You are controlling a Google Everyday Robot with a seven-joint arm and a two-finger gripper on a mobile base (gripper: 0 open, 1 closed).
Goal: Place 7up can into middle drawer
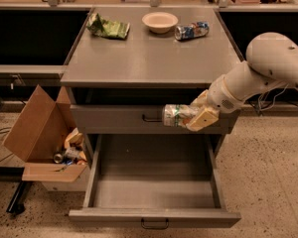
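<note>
**Pincer.** The pincer (194,114) is clenched on the silver-green can (176,115), with its tan fingers (203,120) closed around the can's right end. The white arm (268,68) reaches in from beyond the front right corner of the counter (149,58).

**Held item.** The can lies on its side in the air, its free end pointing left. It is just forward of the counter's front edge, right of centre. It is level with the closed upper drawer front (109,119) and just beside that front's black handle (151,118).

**Below.** The open drawer (154,216) is pulled out from under the front edge. It shows a flat grey tray with low side walls and a black loop handle (155,225) on its front panel. The can hangs above the rear right part of this tray and does not touch it.

**Counter top.**
- A pale bowl (160,21) stands near the middle of the back edge.
- A blue-and-red can (191,30) lies on its side just right of the bowl, towards the back right corner.
- A green snack bag (108,28) lies near the back left corner.

**Floor.** A cardboard box (35,128) stands open beside the front left corner, with litter inside.
</note>
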